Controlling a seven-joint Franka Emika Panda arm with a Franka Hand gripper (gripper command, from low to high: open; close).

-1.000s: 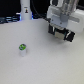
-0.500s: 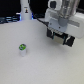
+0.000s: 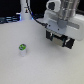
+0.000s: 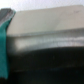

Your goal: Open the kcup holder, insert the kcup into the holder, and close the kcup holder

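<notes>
The kcup (image 3: 22,48), a small white pod with a green top, stands upright on the white table at the exterior view's left. The black parts at the exterior view's right are my gripper's fingers. My gripper (image 3: 56,37) has a beige block between its fingers, far from the kcup. In the exterior view its jaws are blurred. The wrist view shows one teal finger (image 4: 4,47) beside a blurred grey edge with a dark mass (image 4: 50,67) under it. I see the beige block held.
A tall white bottle-like object (image 3: 25,11) stands at the back on the exterior view's left, by a dark cable. The white table (image 3: 30,67) stretches between the kcup and the gripper.
The arm and gripper have come slightly lower toward the table. The kcup has not moved.
</notes>
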